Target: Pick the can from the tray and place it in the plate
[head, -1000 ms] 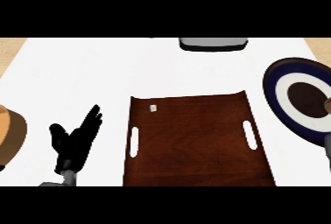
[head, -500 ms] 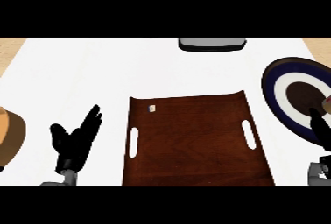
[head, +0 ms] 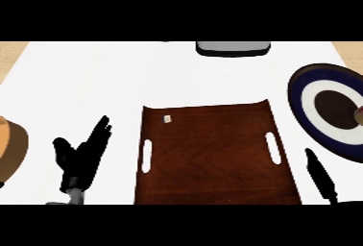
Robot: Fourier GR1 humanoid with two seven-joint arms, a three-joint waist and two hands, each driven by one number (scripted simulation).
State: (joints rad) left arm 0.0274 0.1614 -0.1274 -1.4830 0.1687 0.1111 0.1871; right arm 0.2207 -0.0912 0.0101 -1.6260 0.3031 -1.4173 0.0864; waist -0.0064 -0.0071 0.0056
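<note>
Bare white counter (head: 92, 81) beyond the straight fingers of the left hand (head: 81, 156), open up to the grey object (head: 233, 47) at the far edge. Brown tray (head: 209, 153) lying flat just right of those fingers. Narrow counter strip between tray and plate (head: 333, 110), taken by the right hand (head: 319, 175), fingers extended.

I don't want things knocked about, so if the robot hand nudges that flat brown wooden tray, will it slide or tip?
The flat brown wooden tray lies flush on the white counter, so it would probably slide rather than tip. Its wood-grain board looks rigid and unlikely to flex. The side slots would likely give a hold for lifting.
</note>
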